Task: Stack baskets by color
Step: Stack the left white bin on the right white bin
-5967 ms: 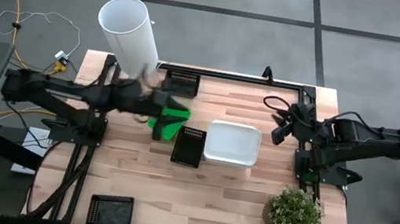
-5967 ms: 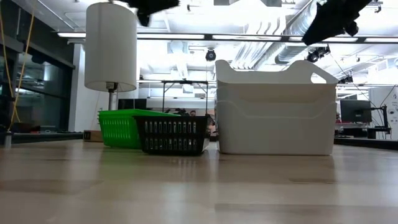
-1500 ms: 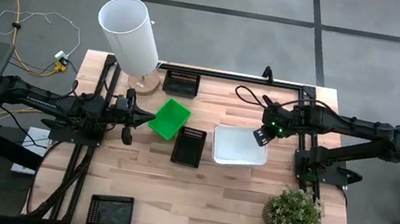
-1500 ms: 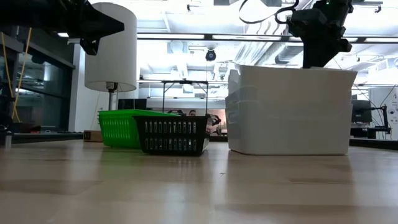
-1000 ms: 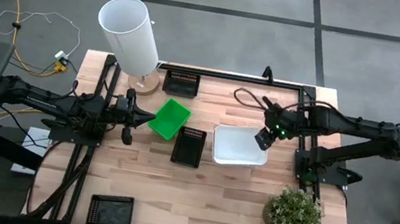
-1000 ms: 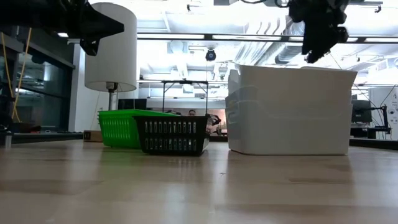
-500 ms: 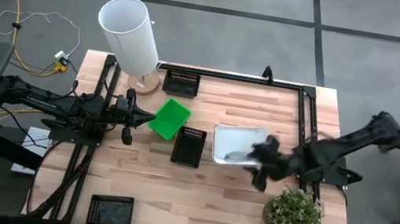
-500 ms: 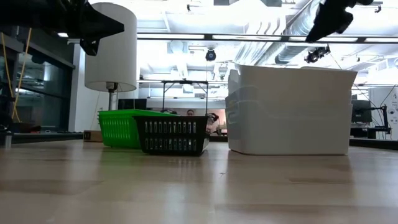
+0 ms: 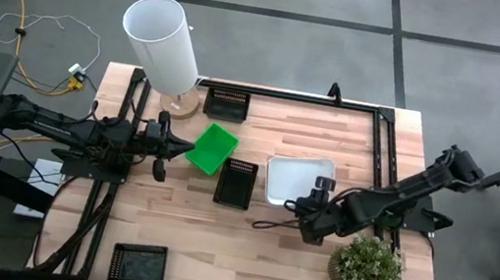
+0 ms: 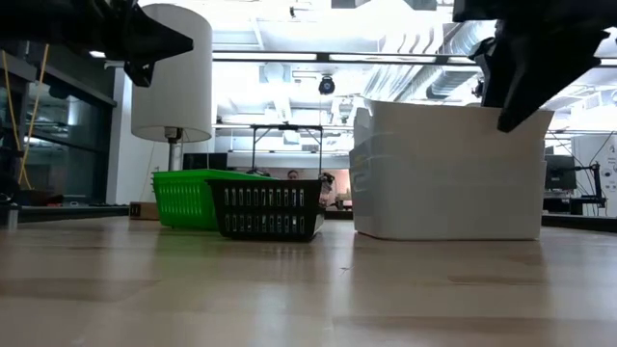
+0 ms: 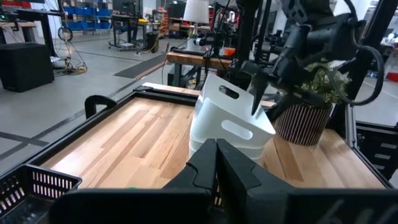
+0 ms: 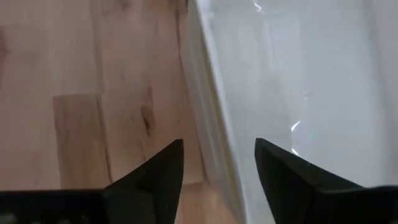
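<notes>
A white basket stack (image 9: 299,180) stands right of the table's middle and shows large in the low view (image 10: 448,169). A green basket (image 9: 212,147) and a black basket (image 9: 236,182) rest on the wood to its left. Another black basket (image 9: 227,104) sits at the far edge, and one more (image 9: 138,264) at the near left. My right gripper (image 9: 306,213) hangs open, slanting down, over the white stack's near rim (image 12: 208,118), one finger (image 12: 155,177) on each side of the wall. My left gripper (image 9: 162,142) is shut and level, left of the green basket.
A tall white cylinder (image 9: 160,42) stands at the far left corner. A potted plant (image 9: 367,267) stands at the near right, close beside my right arm. A black frame rail (image 9: 287,94) runs along the far edge. Bare wood lies along the near middle.
My right gripper has left the white stack's far right corner, swung toward the table's near edge and come down, rolling as it went. It now hangs at the stack's near rim. The white stack has shifted a little to the right and turned slightly.
</notes>
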### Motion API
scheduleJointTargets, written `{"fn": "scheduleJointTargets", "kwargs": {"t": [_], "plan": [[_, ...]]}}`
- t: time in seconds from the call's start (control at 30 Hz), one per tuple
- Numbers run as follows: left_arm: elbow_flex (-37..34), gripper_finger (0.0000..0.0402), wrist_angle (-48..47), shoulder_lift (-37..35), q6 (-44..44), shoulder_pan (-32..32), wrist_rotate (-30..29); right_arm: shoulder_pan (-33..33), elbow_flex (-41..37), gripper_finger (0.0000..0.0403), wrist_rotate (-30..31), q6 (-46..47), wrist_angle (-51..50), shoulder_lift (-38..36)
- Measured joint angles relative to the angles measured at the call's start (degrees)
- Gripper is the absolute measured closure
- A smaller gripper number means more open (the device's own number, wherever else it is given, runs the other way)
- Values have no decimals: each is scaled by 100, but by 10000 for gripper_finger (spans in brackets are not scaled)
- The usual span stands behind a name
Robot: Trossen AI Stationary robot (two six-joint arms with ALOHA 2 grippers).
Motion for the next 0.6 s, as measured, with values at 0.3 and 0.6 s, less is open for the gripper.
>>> {"fn": "scheduleJointTargets", "kwargs": {"t": [0.3,0.6], "plan": [[0,401,5,76,1,0,1,-2,0,350,231,6,-9,-72],[0,401,4,76,1,0,1,-93,606,399,225,-240,-480,-101]]}}
